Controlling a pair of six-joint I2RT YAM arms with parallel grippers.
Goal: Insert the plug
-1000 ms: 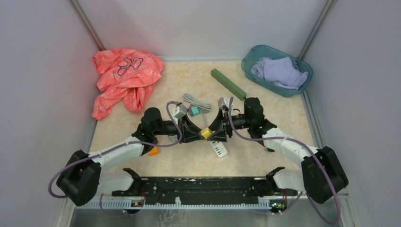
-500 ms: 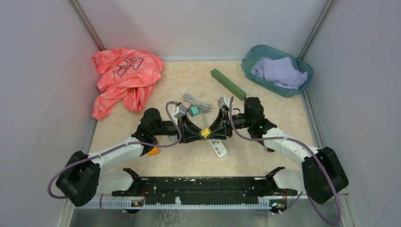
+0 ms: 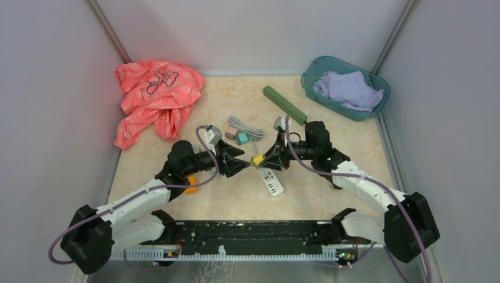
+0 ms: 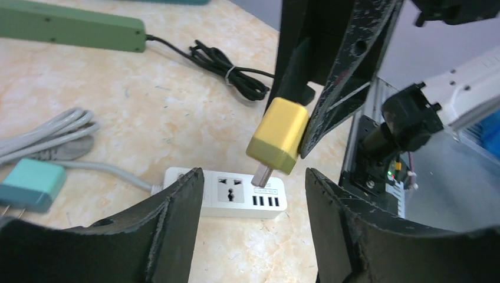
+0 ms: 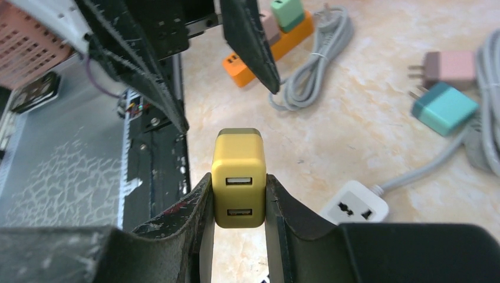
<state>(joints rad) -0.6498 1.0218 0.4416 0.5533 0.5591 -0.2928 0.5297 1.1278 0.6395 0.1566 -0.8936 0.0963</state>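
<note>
- Right gripper [image 5: 238, 181] is clamped tight on the plug [image 4: 278, 134], mid-table, high above the strip [image 4: 227, 192].
- Left gripper [image 4: 253, 177] gapes, empty.
- Finishing the left-to-right handover now, I judge; next, pins straight down into 1 socket.

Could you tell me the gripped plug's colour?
The plug is yellow, clearest in the right wrist view.
</note>
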